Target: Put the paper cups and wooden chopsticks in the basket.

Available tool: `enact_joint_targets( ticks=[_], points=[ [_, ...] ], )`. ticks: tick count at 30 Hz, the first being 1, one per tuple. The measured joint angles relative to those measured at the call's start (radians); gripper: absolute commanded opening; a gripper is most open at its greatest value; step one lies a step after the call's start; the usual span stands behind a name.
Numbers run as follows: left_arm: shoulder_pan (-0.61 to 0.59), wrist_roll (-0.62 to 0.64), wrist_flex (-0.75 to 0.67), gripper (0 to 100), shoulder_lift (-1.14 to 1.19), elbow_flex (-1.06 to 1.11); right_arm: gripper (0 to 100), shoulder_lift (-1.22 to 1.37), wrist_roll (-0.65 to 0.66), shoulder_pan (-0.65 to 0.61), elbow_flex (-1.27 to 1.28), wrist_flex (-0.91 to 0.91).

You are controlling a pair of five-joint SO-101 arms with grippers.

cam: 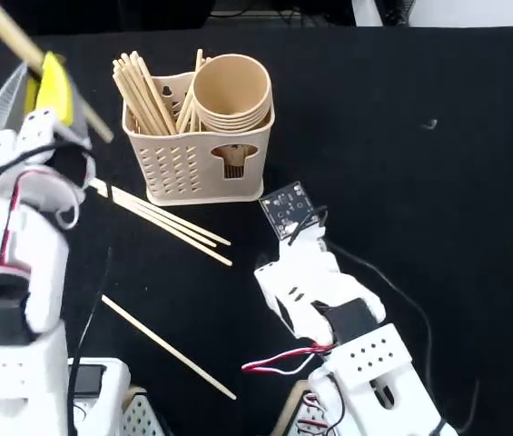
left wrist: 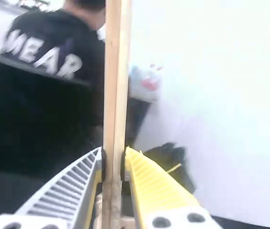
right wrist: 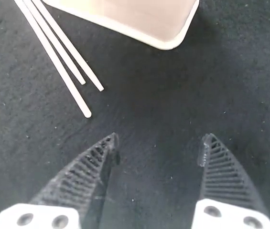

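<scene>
Status: partly complete.

- Done: a stack of tan paper cups [cam: 231,91] stands in one compartment of the beige perforated plastic basket [cam: 192,168]. A bundle of wooden chopsticks [cam: 143,91] leans in the compartment beside it.
- In hand: the left claw [left wrist: 113,160] is closed on one pale wooden chopstick [left wrist: 114,71], gripped crosswise between its grey and yellow fingers. It is raised off the black counter [cam: 401,182], to one side of the basket.
- Outstanding: three loose chopsticks [cam: 170,224] lie together on the counter just in front of the basket. A single chopstick [cam: 167,347] lies apart, nearer the arm bases.
- The right claw [right wrist: 158,148] is spread wide and holds nothing. It hangs low over the counter near the basket corner and the ends of the three chopsticks.
</scene>
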Motion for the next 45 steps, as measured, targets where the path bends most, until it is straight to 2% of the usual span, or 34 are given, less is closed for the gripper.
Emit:
enact_joint_targets(
  ticks=[5, 11, 19, 24, 33, 36, 40, 45],
  points=[
    [0.101, -0.008, -0.187, 3, 0.158, -0.003, 27.2, -0.006, 0.000, 0.000, 0.000, 0.000],
    [0.123, -0.009, -0.354, 3, 0.321, -0.003, 27.2, -0.006, 0.000, 0.000, 0.000, 0.000],
    [0.123, -0.009, -0.371, 3, 0.431, 0.012, 27.2, -0.006, 0.000, 0.000, 0.000, 0.000],
    [0.123, -0.009, -0.371, 11, 0.439, 0.054, 27.2, -0.006, 0.000, 0.000, 0.000, 0.000],
    [0.123, -0.009, -0.371, 10, 0.439, 0.075, 27.2, -0.006, 0.000, 0.000, 0.000, 0.000],
    [0.123, -0.041, -0.305, 10, 0.439, 0.066, 27.2, -0.006, 0.000, 0.000, 0.000, 0.000],
    [0.123, -0.051, -0.112, 10, 0.425, 0.005, 27.2, -0.006, 0.000, 0.000, 0.000, 0.000],
    [0.015, -0.058, 0.155, 14, 0.319, -0.109, 27.2, -0.006, 0.000, 0.000, 0.000, 0.000]
  ],
)
